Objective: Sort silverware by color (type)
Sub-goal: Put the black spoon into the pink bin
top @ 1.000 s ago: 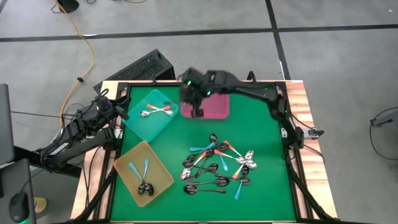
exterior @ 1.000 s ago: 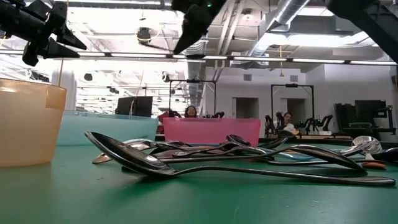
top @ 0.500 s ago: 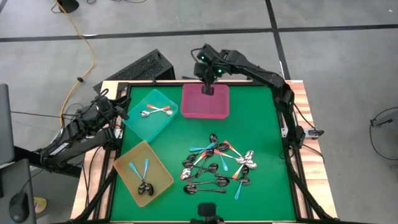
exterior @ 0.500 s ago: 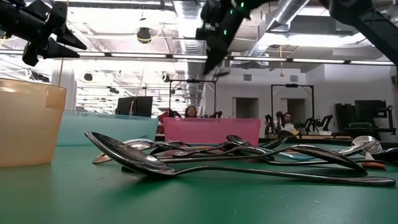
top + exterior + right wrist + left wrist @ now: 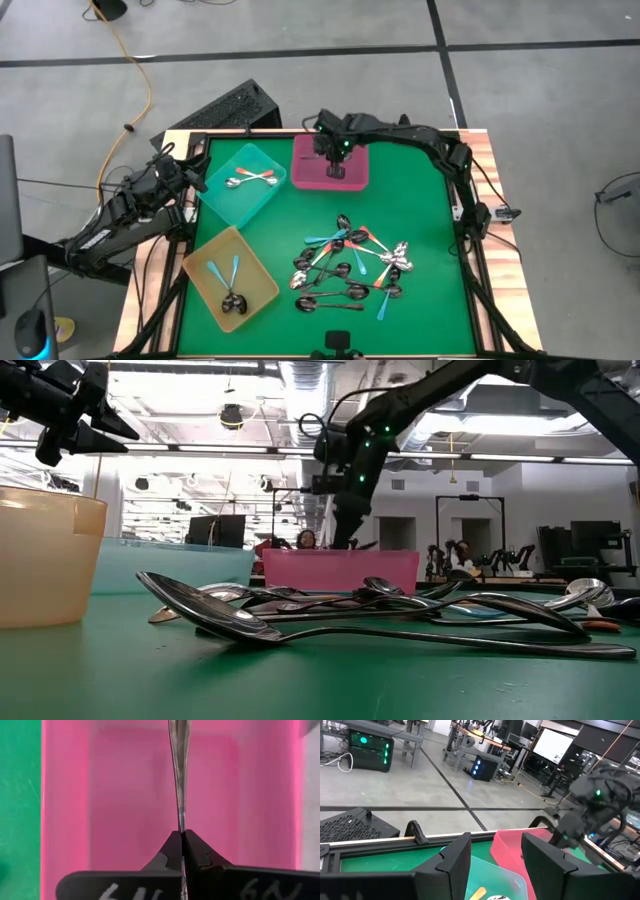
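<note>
The right gripper (image 5: 181, 851), its fingers pinched tight on the thin handle of a dark metal spoon (image 5: 180, 765), hangs over the pink tray (image 5: 356, 175) at the far edge of the green table (image 5: 430, 240). In the right wrist view the spoon runs straight out from the fingertips, its long axis roughly level over the tray's bare floor, so the tray lies directly beneath the tool and the coming move looks to be a simple release. In the low view the right arm bends down behind the tray's near wall, the spoon's end showing just above the rim. Well apart, toward the front of the table, the unsorted pile of spoons (image 5: 352, 268) lies in a tangle of blue, orange-red and dark handles, nearer the right arm than the left. On the left side, the teal tray (image 5: 225, 200) holds spoons with orange-red handles, and the yellow tray (image 5: 205, 270) in front of it holds blue-handled spoons with dark bowls. The left gripper (image 5: 188, 172) waits with fingers partly open and empty just off the teal tray's outer edge.
</note>
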